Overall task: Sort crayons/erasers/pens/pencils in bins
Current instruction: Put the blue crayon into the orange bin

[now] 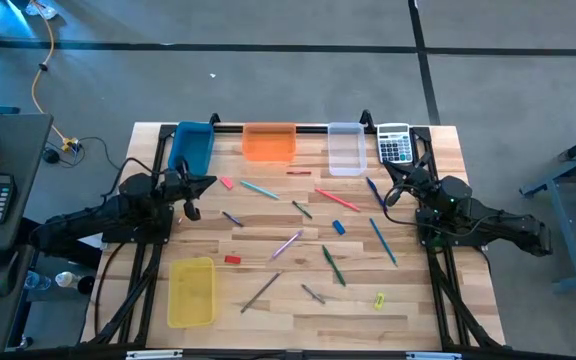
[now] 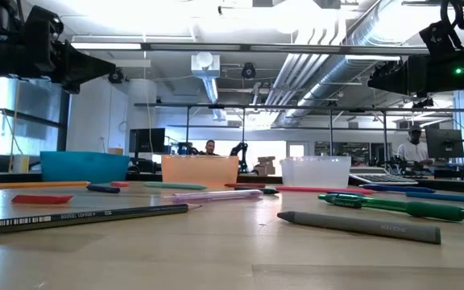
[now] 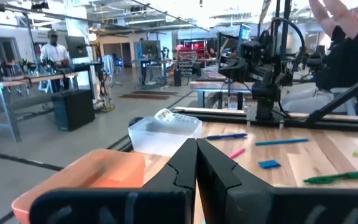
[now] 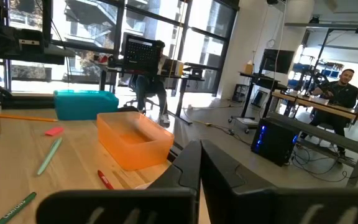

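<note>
Both arms hang raised at the table's edges — left gripper (image 1: 194, 193) near the blue bin (image 1: 192, 147), right gripper (image 1: 396, 190) below the calculator (image 1: 395, 143). Each has its fingers pressed together, holding nothing.

Nothing appears sorted: pens (image 1: 382, 241), pencils (image 1: 286, 245), crayons (image 1: 313, 294) and erasers (image 1: 232, 259) lie scattered mid-table. The orange bin (image 1: 269, 141) and clear bin (image 1: 345, 147) sit along the far edge, the yellow bin (image 1: 191, 291) near the front left.

Risks, judged: thin sticks lie flat and well apart — a descent with fingers unopened would shove them. Red pencil and red crayon look alike; misbinning is likely.
</note>
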Motion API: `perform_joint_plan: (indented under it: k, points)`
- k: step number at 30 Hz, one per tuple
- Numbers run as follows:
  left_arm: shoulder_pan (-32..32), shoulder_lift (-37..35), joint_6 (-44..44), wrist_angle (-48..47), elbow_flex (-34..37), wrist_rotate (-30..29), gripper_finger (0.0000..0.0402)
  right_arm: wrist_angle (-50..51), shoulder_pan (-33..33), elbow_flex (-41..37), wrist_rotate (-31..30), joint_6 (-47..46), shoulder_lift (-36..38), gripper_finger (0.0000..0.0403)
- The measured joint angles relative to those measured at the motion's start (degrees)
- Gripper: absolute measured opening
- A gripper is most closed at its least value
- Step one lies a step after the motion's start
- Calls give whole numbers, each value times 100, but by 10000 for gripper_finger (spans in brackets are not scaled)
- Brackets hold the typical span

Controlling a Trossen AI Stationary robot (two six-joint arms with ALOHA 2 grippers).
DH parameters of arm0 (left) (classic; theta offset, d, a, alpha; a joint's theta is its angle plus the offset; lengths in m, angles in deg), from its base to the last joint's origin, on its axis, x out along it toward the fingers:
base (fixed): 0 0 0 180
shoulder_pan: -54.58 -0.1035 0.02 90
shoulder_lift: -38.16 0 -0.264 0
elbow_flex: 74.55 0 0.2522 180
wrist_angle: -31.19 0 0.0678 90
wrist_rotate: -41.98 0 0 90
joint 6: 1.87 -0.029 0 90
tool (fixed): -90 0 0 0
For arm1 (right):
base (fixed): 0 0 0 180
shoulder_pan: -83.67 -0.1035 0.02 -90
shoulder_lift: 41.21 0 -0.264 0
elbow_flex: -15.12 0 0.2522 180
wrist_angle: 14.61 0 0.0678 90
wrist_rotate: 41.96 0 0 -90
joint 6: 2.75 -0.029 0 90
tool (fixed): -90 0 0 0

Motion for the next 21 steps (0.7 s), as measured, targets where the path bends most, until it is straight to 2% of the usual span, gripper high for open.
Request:
perform_joint_plan:
  k: [9,21]
  points:
    - [24,73,81,85,0,15,0,0,-2,0,0,0,2,0]
    - [211,746,102,468,0,-499,0,-1,-1,0,-1,0,1,0]
